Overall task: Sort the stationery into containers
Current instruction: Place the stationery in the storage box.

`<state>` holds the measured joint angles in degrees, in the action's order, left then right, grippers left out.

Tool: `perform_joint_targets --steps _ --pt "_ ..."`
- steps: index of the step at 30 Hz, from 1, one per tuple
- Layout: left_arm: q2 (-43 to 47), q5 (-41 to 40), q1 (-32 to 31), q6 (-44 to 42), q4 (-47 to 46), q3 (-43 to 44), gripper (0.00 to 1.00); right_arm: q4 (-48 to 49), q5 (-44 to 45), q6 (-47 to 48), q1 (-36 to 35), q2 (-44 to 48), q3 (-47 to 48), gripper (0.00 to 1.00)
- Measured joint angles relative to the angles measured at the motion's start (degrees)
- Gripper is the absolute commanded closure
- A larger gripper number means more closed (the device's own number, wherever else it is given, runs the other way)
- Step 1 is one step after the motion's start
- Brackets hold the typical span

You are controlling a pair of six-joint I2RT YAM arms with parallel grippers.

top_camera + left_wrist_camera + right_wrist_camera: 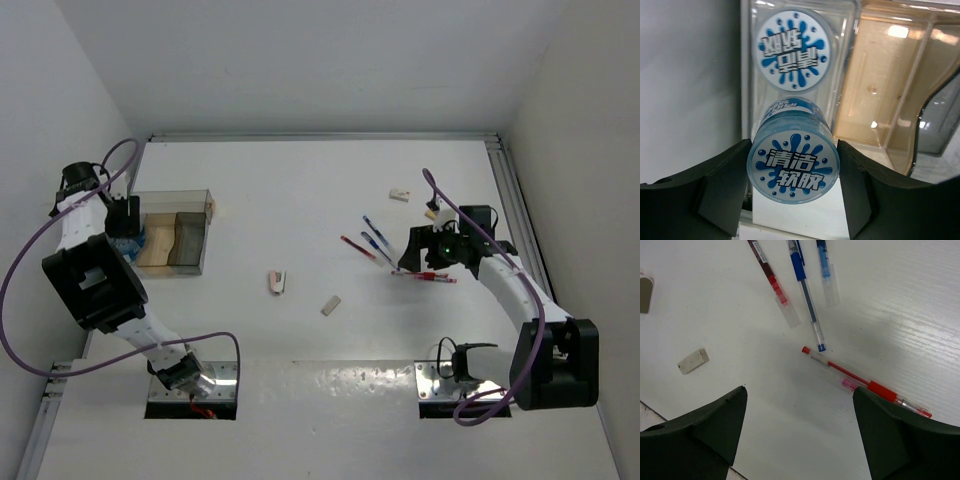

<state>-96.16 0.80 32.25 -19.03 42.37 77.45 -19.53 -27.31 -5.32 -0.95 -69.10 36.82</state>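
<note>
In the left wrist view my left gripper [794, 167] is shut on a round blue-white jar of cleaning gel, both pads against its sides, just over the left end of the clear container [892, 85]. A second jar stands in that end compartment. Seen from the top, this gripper [126, 228] hangs at the container's [196, 235] left end. My right gripper [799, 390] is open above the bare table, close to a red pen [865, 381]. A dark red pen [771, 280] and two blue pens [805, 290] lie beyond it.
A beige eraser [331, 305] and a pink-white piece [277, 282] lie mid-table. Another eraser [400, 195] and a small piece [432, 212] sit behind the right arm. The container's amber compartment [875, 75] holds nothing. Walls close in on the left, right and back.
</note>
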Motion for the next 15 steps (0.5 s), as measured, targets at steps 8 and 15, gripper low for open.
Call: perform_joint_targets --steps 8,15 --pt "-0.48 2.6 0.0 -0.11 -1.38 -1.53 0.45 -0.28 0.09 0.81 0.0 0.0 0.0 0.15" --pt "-0.48 5.84 0.28 -0.02 -1.03 -2.25 0.24 -1.09 0.04 1.64 0.0 0.0 0.0 0.16"
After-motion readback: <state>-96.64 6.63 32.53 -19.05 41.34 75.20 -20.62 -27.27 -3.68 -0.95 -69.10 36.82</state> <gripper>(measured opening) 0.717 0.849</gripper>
